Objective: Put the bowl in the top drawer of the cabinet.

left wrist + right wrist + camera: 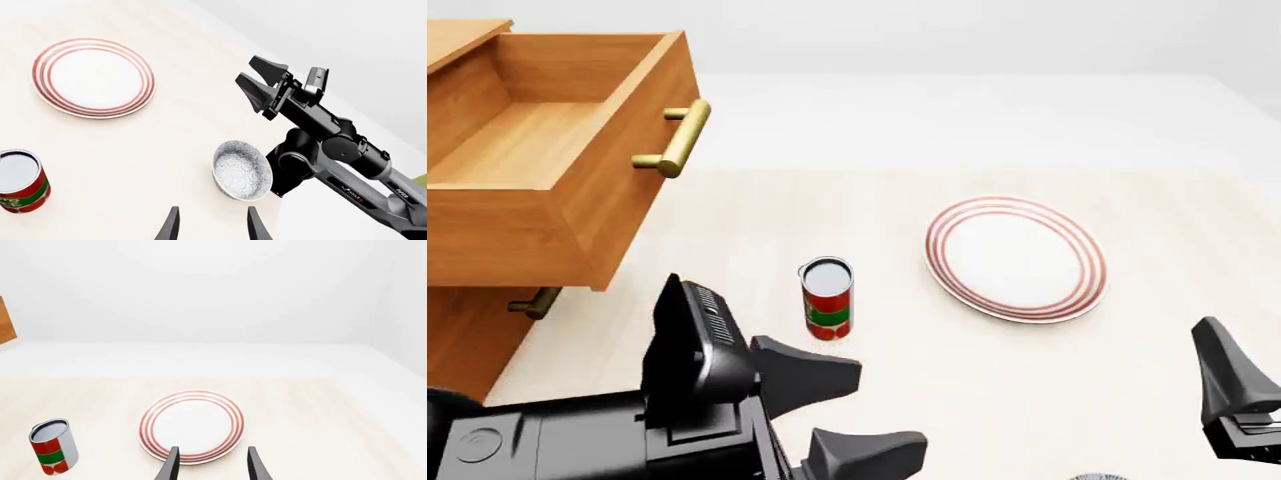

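front view shows the top drawer point(547, 150) at ten o'clock already open and empty, while the bowl point(241, 169) sits ungrasped on the table, with the left gripper point(210, 227) and right gripper point(210, 465) both spread and holding nothing.

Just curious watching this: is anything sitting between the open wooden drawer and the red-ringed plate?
Yes, in the front view a red and green can stands between the top drawer and the plate.

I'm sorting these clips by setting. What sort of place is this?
Probably a simulated tabletop test scene, not a real room: a pale table against blank white surroundings, holding only a wooden cabinet with its top drawer open, a red-ringed plate, a can and a speckled bowl.
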You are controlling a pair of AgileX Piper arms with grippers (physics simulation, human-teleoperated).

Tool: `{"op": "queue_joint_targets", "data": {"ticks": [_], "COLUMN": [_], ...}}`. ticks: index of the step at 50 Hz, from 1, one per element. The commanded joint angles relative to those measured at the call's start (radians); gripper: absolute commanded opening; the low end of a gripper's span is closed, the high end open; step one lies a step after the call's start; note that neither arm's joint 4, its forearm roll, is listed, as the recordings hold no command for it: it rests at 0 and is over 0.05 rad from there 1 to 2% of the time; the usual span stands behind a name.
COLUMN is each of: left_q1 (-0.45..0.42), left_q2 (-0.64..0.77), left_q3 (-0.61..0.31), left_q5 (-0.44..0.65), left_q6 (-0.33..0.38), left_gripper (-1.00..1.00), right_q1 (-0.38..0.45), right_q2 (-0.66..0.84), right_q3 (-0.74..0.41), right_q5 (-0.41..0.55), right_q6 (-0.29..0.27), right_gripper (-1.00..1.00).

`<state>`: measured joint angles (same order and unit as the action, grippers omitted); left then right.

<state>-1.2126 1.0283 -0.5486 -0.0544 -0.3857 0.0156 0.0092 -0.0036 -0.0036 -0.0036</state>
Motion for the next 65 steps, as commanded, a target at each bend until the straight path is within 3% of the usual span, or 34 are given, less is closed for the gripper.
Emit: {"op": "queue_joint_targets", "data": {"ticks": [1,6,16,18,35,65], "left_q1": [-0.045,-0.052,-0.079,-0.091,-0.151,-0.151], "left_q2": [0.084,0.101,0.166,0.185,0.302,0.393], "left_q3": [-0.002,-0.003,0.009,0.018,-0.006,-0.128], "left_q5": [-0.03,-0.042,-0.097,-0.117,-0.195,-0.145], "left_q6": [-0.129,-0.138,-0.227,-0.272,-0.364,-0.382], "left_gripper": [1.0,1.0,1.0,1.0,1.0,1.0], "right_q1": [-0.001,-0.001,-0.001,-0.001,-0.001,-0.001], "right_q2": [-0.002,-0.002,-0.002,-0.002,-0.002,-0.002], "right_q3": [0.0,0.0,0.0,0.0,0.0,0.0], "right_q5": [0.002,0.002,0.002,0.002,0.002,0.002], "right_q6": [0.0,0.0,0.0,0.0,0.0,0.0], "right_gripper": [1.0,1.0,1.0,1.0,1.0,1.0]}}
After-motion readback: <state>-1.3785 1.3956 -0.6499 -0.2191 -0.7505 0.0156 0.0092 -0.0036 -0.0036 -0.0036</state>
